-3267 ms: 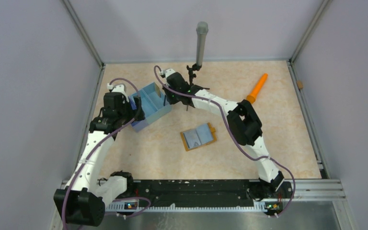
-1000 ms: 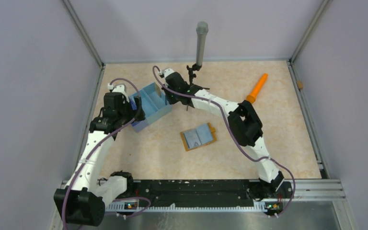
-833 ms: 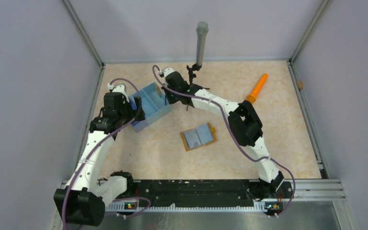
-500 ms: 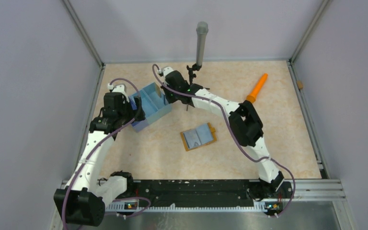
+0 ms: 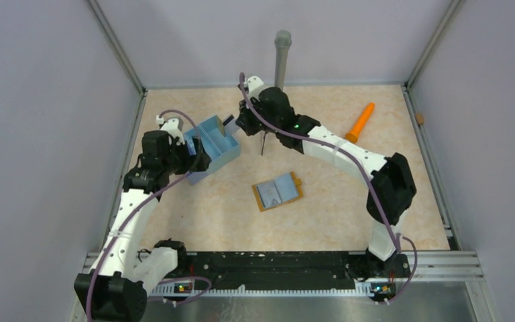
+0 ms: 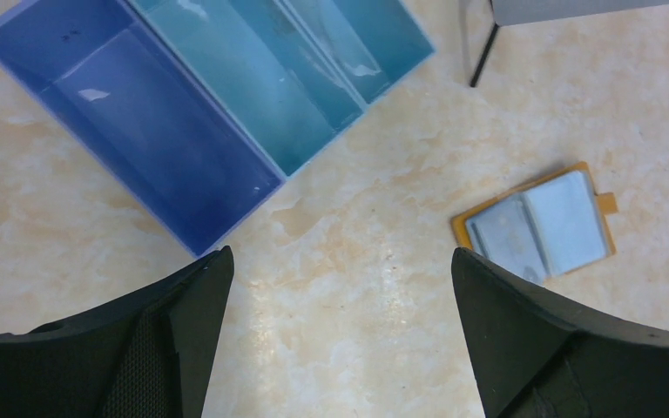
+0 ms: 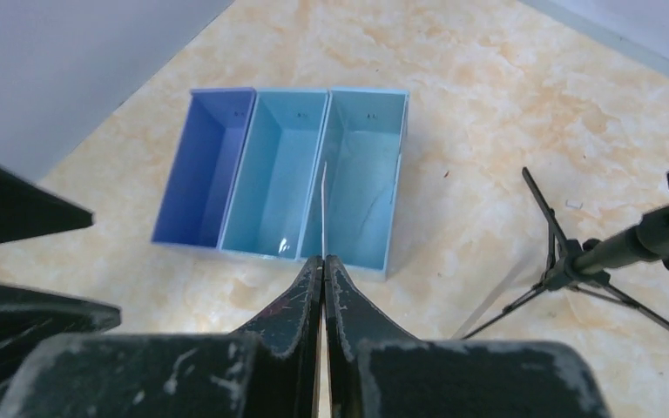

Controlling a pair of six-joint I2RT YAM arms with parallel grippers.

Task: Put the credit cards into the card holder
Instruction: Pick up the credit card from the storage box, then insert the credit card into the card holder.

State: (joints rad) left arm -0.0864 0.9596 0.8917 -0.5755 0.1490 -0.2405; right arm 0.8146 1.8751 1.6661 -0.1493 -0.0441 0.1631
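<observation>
While clear above tray rim [image 7: 261,252], card [image 7: 322,209] edge-on.

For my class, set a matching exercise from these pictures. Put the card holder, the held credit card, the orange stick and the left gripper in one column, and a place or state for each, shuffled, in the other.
Column one
1. card holder
2. credit card
3. orange stick
4. left gripper

Column two
A. jaws wide apart, holding nothing
B. lying open on the table
C. pinched edge-on in the shut right gripper
D. lying toward the table's far right corner

Pairs: 1-B, 2-C, 3-D, 4-A
</observation>
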